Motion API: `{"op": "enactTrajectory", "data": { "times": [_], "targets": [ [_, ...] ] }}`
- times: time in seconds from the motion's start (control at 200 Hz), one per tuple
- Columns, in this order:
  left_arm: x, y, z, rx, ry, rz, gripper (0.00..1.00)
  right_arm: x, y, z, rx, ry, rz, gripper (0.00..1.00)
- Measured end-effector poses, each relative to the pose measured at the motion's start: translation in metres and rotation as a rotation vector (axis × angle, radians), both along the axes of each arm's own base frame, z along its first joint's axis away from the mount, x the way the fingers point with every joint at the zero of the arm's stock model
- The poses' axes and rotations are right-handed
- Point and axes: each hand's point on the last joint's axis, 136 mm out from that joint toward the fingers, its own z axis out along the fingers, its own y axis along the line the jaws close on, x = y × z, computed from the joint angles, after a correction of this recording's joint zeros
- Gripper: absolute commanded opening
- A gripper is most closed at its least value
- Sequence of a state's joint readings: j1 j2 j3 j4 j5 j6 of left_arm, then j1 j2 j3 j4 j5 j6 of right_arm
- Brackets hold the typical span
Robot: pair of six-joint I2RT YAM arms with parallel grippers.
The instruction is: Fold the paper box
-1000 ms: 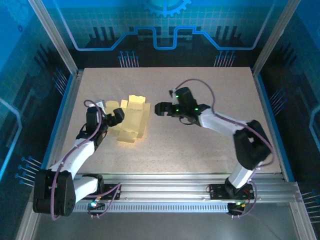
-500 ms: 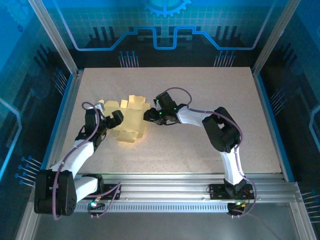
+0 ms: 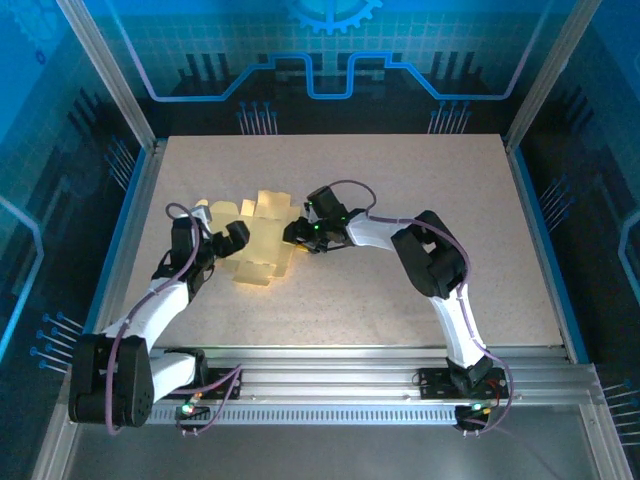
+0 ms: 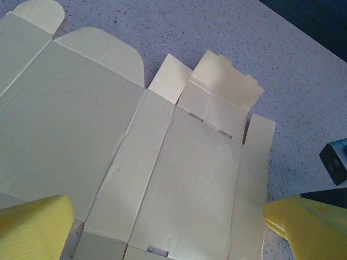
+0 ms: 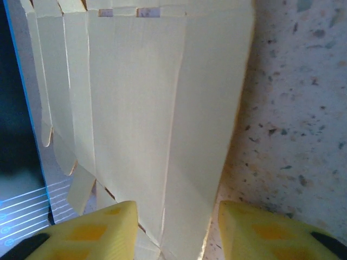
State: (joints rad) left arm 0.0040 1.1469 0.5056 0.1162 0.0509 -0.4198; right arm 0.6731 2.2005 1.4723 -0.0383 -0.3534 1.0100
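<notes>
1. The paper box (image 3: 262,238) is a flat, pale yellow blank, unfolded, lying on the speckled table (image 3: 420,190) left of centre in the top view.
2. The left gripper (image 3: 224,243) is at the blank's left edge. Its fingers (image 4: 32,226) are spread wide and released, grasping nothing. The blank lies between them in the left wrist view (image 4: 179,173), with one small end flap tilted up at upper centre.
3. The right gripper (image 3: 292,234) is at the blank's right edge and hides a bit of it from above.
4. In the right wrist view the yellow fingers (image 5: 87,233) sit on either side of the blank's edge panel (image 5: 152,108), partly closed. Cannot tell if they actually pinch the card.
5. A purple cable (image 3: 350,186) loops over the right arm.
6. The rest of the table around the blank is bare. Blue panels (image 3: 330,60) and metal posts stand at the back, and a slotted rail (image 3: 330,385) runs along the bottom.
</notes>
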Motion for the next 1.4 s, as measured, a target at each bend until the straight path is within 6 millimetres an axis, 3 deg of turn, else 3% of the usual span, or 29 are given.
{"op": "enactTrajectory", "data": {
  "times": [0.295,0.445,0.635,0.795,0.915,1.036,1.156,1.286,1.396],
  "targets": [
    [0.0,-0.003,-0.001,-0.01,0.003,-0.015,0.99,0.006,0.008,-0.002,0.012,0.008,0.009,0.18],
    [0.002,-0.006,0.0,-0.015,-0.006,-0.034,0.99,0.007,0.01,0.001,-0.004,0.006,0.032,0.0],
    [0.002,-0.012,0.002,-0.024,-0.013,-0.07,0.99,0.005,0.001,0.001,-0.06,-0.007,0.073,0.0],
    [0.003,-0.026,0.006,0.007,-0.019,-0.132,0.99,-0.001,-0.034,0.005,-0.16,-0.018,0.12,0.0],
    [0.006,-0.044,0.005,0.007,-0.011,-0.185,0.99,-0.005,-0.082,0.026,-0.218,-0.044,0.141,0.0],
    [0.007,-0.062,-0.009,-0.038,0.045,-0.233,0.96,-0.004,-0.136,0.046,-0.263,-0.065,0.132,0.0],
    [0.01,-0.093,-0.022,-0.088,0.11,-0.293,0.85,-0.008,-0.186,0.054,-0.342,-0.062,0.112,0.0],
    [0.019,-0.141,-0.03,-0.154,0.169,-0.376,0.71,-0.017,-0.208,0.05,-0.435,-0.05,0.138,0.0],
    [0.027,-0.169,-0.04,-0.205,0.214,-0.403,0.61,-0.026,-0.219,0.042,-0.527,-0.029,0.168,0.0]
  ]
}}
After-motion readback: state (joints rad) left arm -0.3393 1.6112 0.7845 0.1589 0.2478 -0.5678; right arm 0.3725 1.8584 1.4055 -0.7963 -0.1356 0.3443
